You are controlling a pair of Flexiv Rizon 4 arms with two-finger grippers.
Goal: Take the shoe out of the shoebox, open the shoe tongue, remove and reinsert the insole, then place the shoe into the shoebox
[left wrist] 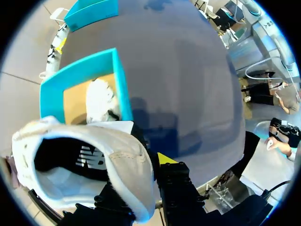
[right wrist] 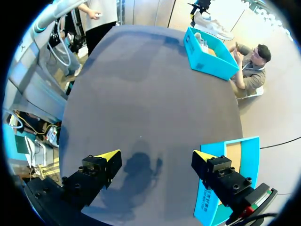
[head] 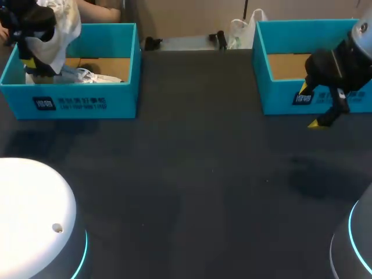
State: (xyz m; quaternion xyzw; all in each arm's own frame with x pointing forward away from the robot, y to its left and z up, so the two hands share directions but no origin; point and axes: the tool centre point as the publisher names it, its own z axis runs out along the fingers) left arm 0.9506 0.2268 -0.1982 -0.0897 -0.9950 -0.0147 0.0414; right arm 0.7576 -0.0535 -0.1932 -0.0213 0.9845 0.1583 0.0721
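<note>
White shoe, black lining inside

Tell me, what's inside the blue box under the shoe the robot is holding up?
Another white shoe lies on the left shoebox's brown cardboard floor. The lifted shoe and left gripper cover part of the box, so anything there is hidden.

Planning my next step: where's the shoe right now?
Head view, far left: the shoe hangs from the left gripper above the left box, over a second shoe inside.
</note>
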